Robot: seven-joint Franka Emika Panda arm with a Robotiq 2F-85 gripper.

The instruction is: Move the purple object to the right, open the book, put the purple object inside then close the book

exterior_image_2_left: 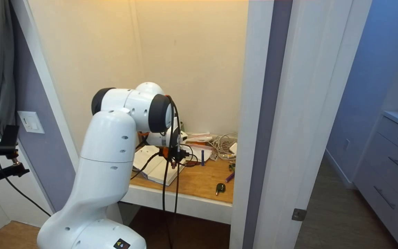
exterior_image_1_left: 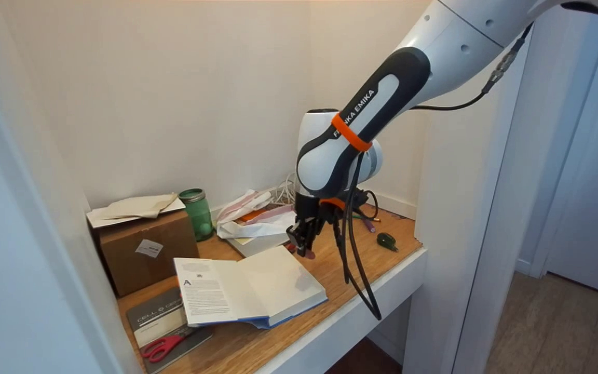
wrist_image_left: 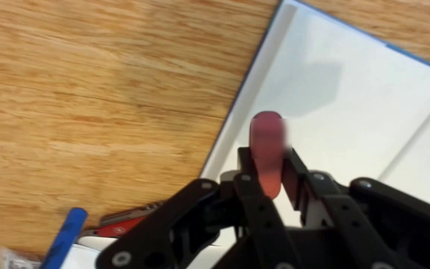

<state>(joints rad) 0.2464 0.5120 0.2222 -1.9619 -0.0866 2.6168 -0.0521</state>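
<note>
The book (exterior_image_1_left: pixel 281 278) lies open on the wooden desk, its white pages up and blue cover edge showing below. In the wrist view a page (wrist_image_left: pixel 368 119) fills the right side. My gripper (wrist_image_left: pixel 269 157) is shut on a rounded oblong thing, the purple object (wrist_image_left: pixel 268 134), which looks maroon with an orange-red lower end. In an exterior view the purple object (exterior_image_1_left: pixel 309 254) shows below the fingers, near the book's back right corner. From above it overlaps the page edge; its height over the book cannot be told. Cables partly cover my gripper (exterior_image_2_left: pixel 174 160) in an exterior view.
A brown box (exterior_image_1_left: pixel 146 254), green jar (exterior_image_1_left: pixel 198 213) and plastic bag (exterior_image_1_left: pixel 234 223) stand behind the book. Red scissors (exterior_image_1_left: pixel 161 348) lie at front left. A blue marker (wrist_image_left: pixel 65 235) and red pocket knife (wrist_image_left: pixel 123 225) are close by. A purple marker (exterior_image_2_left: pixel 230 177) and dark green item (exterior_image_1_left: pixel 386 241) lie right.
</note>
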